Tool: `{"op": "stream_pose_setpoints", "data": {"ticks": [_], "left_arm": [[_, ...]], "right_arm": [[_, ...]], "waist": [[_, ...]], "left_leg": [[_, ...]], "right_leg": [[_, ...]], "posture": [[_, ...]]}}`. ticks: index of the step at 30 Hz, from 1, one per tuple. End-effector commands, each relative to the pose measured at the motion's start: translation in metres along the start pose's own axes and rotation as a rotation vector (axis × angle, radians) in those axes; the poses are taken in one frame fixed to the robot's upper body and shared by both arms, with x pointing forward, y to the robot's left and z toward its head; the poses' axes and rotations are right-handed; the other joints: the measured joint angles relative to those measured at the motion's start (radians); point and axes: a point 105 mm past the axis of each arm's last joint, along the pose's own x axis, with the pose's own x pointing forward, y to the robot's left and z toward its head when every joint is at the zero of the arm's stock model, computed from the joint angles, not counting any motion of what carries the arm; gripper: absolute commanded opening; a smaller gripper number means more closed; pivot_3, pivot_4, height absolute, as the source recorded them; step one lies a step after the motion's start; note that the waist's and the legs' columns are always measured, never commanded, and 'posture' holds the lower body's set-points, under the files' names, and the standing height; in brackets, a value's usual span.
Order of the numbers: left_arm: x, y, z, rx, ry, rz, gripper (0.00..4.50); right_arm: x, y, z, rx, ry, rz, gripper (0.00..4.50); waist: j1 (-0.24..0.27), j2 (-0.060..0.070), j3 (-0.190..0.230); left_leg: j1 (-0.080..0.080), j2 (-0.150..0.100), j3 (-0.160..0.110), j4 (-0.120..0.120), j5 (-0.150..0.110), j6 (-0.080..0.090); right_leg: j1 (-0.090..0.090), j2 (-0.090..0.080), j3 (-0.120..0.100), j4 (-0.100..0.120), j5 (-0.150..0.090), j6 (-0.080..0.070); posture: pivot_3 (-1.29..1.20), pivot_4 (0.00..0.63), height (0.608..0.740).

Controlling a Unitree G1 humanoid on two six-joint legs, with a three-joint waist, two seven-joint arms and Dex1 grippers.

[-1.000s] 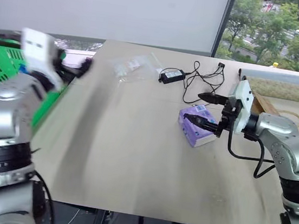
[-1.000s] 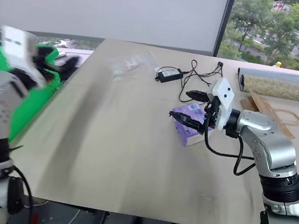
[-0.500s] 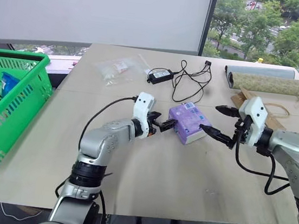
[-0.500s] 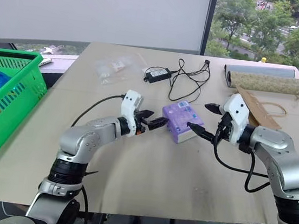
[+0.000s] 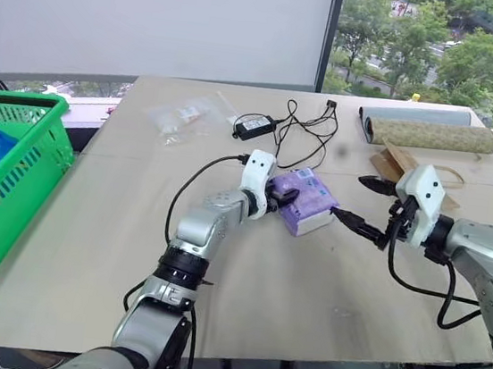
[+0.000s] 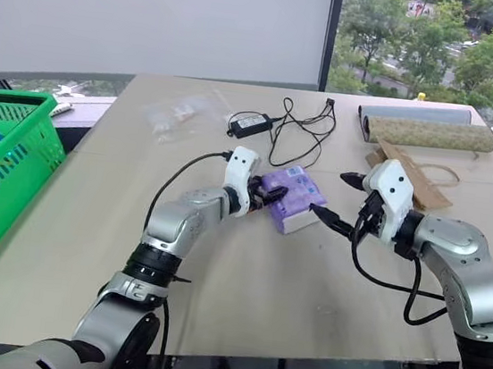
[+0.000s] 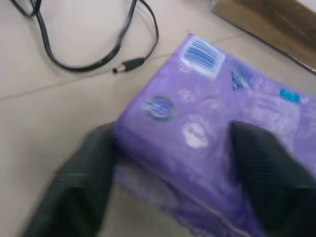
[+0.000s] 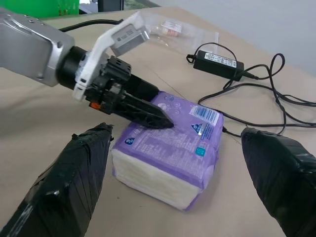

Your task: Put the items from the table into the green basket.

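Observation:
A purple tissue pack (image 5: 305,203) lies on the beige table (image 5: 305,291) near its middle. My left gripper (image 5: 283,196) reaches it from the left and is closing on it, one finger (image 7: 84,173) at each side of the pack (image 7: 207,123). The pack rests on the tabletop. My right gripper (image 5: 350,197) hovers just right of the pack, open and empty, its fingers (image 8: 79,177) spread wide of the pack (image 8: 168,148). The green basket (image 5: 18,101) stands off the table's left edge and holds a blue item (image 5: 0,141).
A black power adapter (image 5: 256,124) with a looped cable and a clear plastic bag (image 5: 183,114) lie behind the pack. A rolled mat (image 5: 424,132) and a brown paper bag (image 5: 403,159) sit at the back right.
My left arm swung from over the basket across to the tissue pack and its fingers began to close on it. My right gripper drew back slightly from the pack. The camera view shifted.

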Motion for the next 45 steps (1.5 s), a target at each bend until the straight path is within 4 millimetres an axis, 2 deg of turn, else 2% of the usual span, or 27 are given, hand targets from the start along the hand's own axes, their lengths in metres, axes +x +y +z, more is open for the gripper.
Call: {"op": "stream_pose_setpoints", "data": {"ticks": [1, 2, 5, 7, 10, 11, 13, 14, 16, 19, 21, 24, 27, 34, 35, 37, 39, 40, 42, 45], "left_arm": [[0.003, -0.006, -0.002, 0.019, 0.007, -0.023, 1.72], [0.003, -0.006, -0.003, 0.016, 0.008, -0.024, 1.19], [0.002, -0.007, -0.005, -0.012, 0.003, -0.025, 0.03], [0.000, -0.005, 0.000, -0.025, -0.030, -0.019, 0.01], [-0.007, 0.009, 0.015, 0.033, -0.090, 0.032, 0.01], [-0.011, 0.015, 0.023, 0.051, -0.116, 0.053, 0.01], [-0.030, 0.040, 0.052, 0.070, -0.186, 0.139, 0.01], [-0.043, 0.052, 0.067, 0.091, -0.221, 0.183, 0.01], [-0.080, 0.082, 0.100, 0.148, -0.288, 0.300, 0.01], [-0.144, 0.127, 0.135, 0.219, -0.333, 0.509, 0.01], [-0.194, 0.155, 0.156, 0.267, -0.353, 0.686, 0.01], [-0.265, 0.178, 0.176, 0.322, -0.365, 0.910, 0.01], [-0.332, 0.192, 0.183, 0.322, -0.369, 1.123, 0.01], [-0.404, 0.202, 0.164, 0.303, -0.314, 1.371, 0.01], [-0.411, 0.204, 0.159, 0.293, -0.318, 1.390, 0.01], [-0.412, 0.207, 0.153, 0.276, -0.326, 1.379, 0.01], [-0.404, 0.207, 0.150, 0.280, -0.336, 1.336, 0.96], [-0.400, 0.209, 0.148, 0.288, -0.326, 1.326, 1.15], [-0.392, 0.210, 0.147, 0.308, -0.332, 1.299, 1.95], [-0.379, 0.213, 0.145, 0.318, -0.350, 1.255, 3.38]], "right_arm": [[-0.004, 0.000, 0.011, -0.032, -0.022, -0.016, 4.50], [-0.005, 0.000, 0.011, -0.031, -0.022, -0.015, 4.50], [-0.004, 0.002, 0.010, -0.022, -0.018, -0.009, 4.50], [-0.003, 0.003, 0.010, -0.017, -0.018, -0.001, 4.50], [-0.002, 0.005, 0.009, -0.012, -0.014, 0.023, 4.50], [-0.001, 0.005, 0.009, -0.014, -0.012, 0.028, 4.50], [0.001, 0.003, 0.011, -0.022, -0.016, 0.041, 4.50], [0.003, 0.002, 0.012, -0.024, -0.023, 0.050, 4.50], [0.007, 0.003, 0.018, -0.017, -0.056, 0.079, 4.50], [0.015, 0.004, 0.028, -0.007, -0.105, 0.120, 4.50], [0.022, 0.008, 0.038, 0.014, -0.166, 0.167, 4.50], [0.029, 0.016, 0.063, 0.066, -0.295, 0.260, 4.50], [0.037, 0.021, 0.088, 0.107, -0.383, 0.344, 4.50], [0.038, 0.030, 0.119, 0.156, -0.497, 0.478, 4.50], [0.039, 0.031, 0.119, 0.156, -0.498, 0.493, 4.50], [0.041, 0.033, 0.118, 0.143, -0.490, 0.507, 4.50], [0.042, 0.033, 0.118, 0.134, -0.488, 0.511, 4.50], [0.043, 0.033, 0.118, 0.133, -0.489, 0.513, 4.50], [0.043, 0.034, 0.118, 0.129, -0.491, 0.512, 4.50], [0.042, 0.033, 0.117, 0.121, -0.485, 0.498, 4.50]], "waist": [[-0.006, 0.000, 0.000], [-0.006, 0.000, 0.000], [-0.007, 0.000, 0.000], [-0.006, 0.000, 0.000], [-0.005, 0.000, 0.000], [-0.006, 0.000, 0.000], [-0.010, 0.001, 0.001], [-0.012, 0.000, 0.001], [-0.013, 0.001, 0.003], [-0.011, 0.001, 0.007], [0.000, 0.000, 0.007], [0.024, 0.000, 0.008], [0.057, -0.001, 0.012], [0.170, -0.002, 0.012], [0.177, -0.003, 0.011], [0.191, -0.006, 0.009], [0.214, -0.008, 0.007], [0.218, -0.008, 0.007], [0.221, -0.008, 0.007], [0.218, -0.008, 0.006]], "left_leg": [[0.000, 0.000, 0.000, 0.000, 0.000, 0.000], [0.000, 0.000, 0.000, 0.000, 0.000, 0.000], [0.000, 0.000, 0.000, 0.000, 0.000, 0.000], [0.000, 0.000, 0.000, 0.000, 0.000, 0.000], [0.000, 0.000, 0.000, 0.000, 0.000, 0.000], [0.000, 0.000, 0.000, 0.000, 0.000, 0.000], [0.001, 0.000, 0.000, 0.000, 0.000, 0.000], [0.001, 0.000, 0.000, 0.000, 0.000, 0.000], [0.001, 0.001, -0.002, 0.000, 0.000, 0.000], [0.002, 0.001, -0.005, -0.001, 0.000, 0.000], [0.002, 0.001, -0.007, -0.002, 0.000, 0.000], [0.002, 0.001, -0.008, -0.004, 0.000, 0.000], [0.002, 0.001, -0.008, -0.005, 0.000, 0.000], [0.001, -0.001, -0.012, -0.007, 0.000, 0.000], [0.001, -0.002, -0.013, -0.007, 0.000, -0.001], [0.000, -0.002, -0.015, -0.007, 0.000, -0.001], [0.000, -0.002, -0.017, -0.007, 0.000, -0.002], [0.000, -0.003, -0.018, -0.007, 0.000, -0.002], [0.000, -0.003, -0.018, -0.008, 0.000, -0.002], [-0.001, -0.003, -0.017, -0.008, 0.000, -0.003]], "right_leg": [[0.000, 0.000, 0.000, 0.000, 0.000, 0.000], [0.000, 0.000, 0.001, 0.000, 0.000, 0.000], [0.000, 0.000, 0.001, 0.000, 0.000, 0.001], [0.000, 0.000, 0.001, 0.000, 0.000, 0.001], [0.000, 0.000, 0.001, 0.000, -0.001, 0.001], [0.000, 0.000, 0.002, 0.000, -0.001, 0.001], [0.000, 0.000, 0.002, 0.001, -0.001, 0.001], [0.000, 0.001, 0.003, 0.001, -0.001, 0.001], [-0.001, 0.004, 0.006, 0.002, 0.000, 0.001], [-0.002, 0.007, 0.008, 0.003, 0.000, 0.001], [-0.002, 0.006, 0.008, 0.002, -0.001, 0.000], [-0.002, 0.004, 0.008, 0.001, -0.001, 0.001], [-0.003, 0.003, 0.007, 0.000, -0.001, 0.001], [-0.003, -0.008, 0.000, 0.000, -0.001, 0.000], [-0.003, -0.009, -0.002, 0.001, 0.000, 0.000], [-0.003, -0.010, -0.004, 0.000, -0.001, 0.000], [-0.003, -0.011, -0.007, -0.001, -0.001, -0.001], [-0.003, -0.012, -0.007, -0.002, -0.001, -0.001], [-0.003, -0.013, -0.008, -0.002, -0.001, -0.001], [-0.003, -0.015, -0.008, -0.002, -0.001, -0.002]], "posture": [[-0.25, 0.005, 0.740], [-0.25, 0.005, 0.740], [-0.25, 0.008, 0.740], [-0.24, 0.011, 0.740], [-0.21, 0.013, 0.740], [-0.21, 0.014, 0.740], [-0.18, 0.013, 0.740], [-0.17, 0.015, 0.740], [-0.13, 0.018, 0.740], [-0.08, 0.023, 0.740], [-0.04, 0.026, 0.740], [0.02, 0.030, 0.740], [0.08, 0.029, 0.740], [0.14, 0.007, 0.740], [0.15, 0.000, 0.740], [0.15, 0.000, 0.740], [0.16, 0.000, 0.740], [0.15, 0.000, 0.740], [0.14, 0.000, 0.740], [0.12, 0.000, 0.740]]}}
